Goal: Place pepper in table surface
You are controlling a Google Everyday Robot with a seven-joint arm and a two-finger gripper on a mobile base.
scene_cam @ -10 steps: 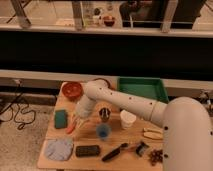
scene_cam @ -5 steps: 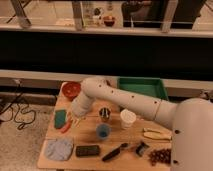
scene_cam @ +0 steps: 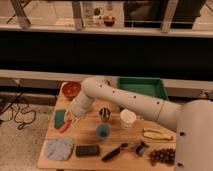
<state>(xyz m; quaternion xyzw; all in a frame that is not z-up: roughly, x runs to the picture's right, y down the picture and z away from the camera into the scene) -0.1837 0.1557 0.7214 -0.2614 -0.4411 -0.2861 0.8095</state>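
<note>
- Arm is reaching across the left half of the tabletop point(scene_cam: 90, 135); the hand point(scene_cam: 70, 119) is hovering at the left edge, just beside a dark green block point(scene_cam: 59, 118).
- Change over the last second: the hand has been rising a little, staying near the left edge. The pepper point(scene_cam: 64, 126), an orange-red sliver, is now showing right under the hand, well above the wood.
- Hand state: cannot tell whether it is gripping the pepper or has let go; the wrist is hiding the contact.
- Judgement: the task is looking near its end. At most lowering the pepper to the tabletop, release and withdrawal are remaining.
- Risk, as a judgement: the pepper is up near the left edge, higher than the green block, so it could be rolling against it once let go.
- Containers:
  - red bowl point(scene_cam: 71, 89) at the back left; contents not readable.
  - green tray point(scene_cam: 142, 86) at the back right; nothing is showing in it.
  - blue cup in the middle; inside not visible.
  - white cup point(scene_cam: 128, 118) right of centre; appearing empty.
  - small dark metal cup point(scene_cam: 104, 114) between the arm and the white cup; contents unclear.
</note>
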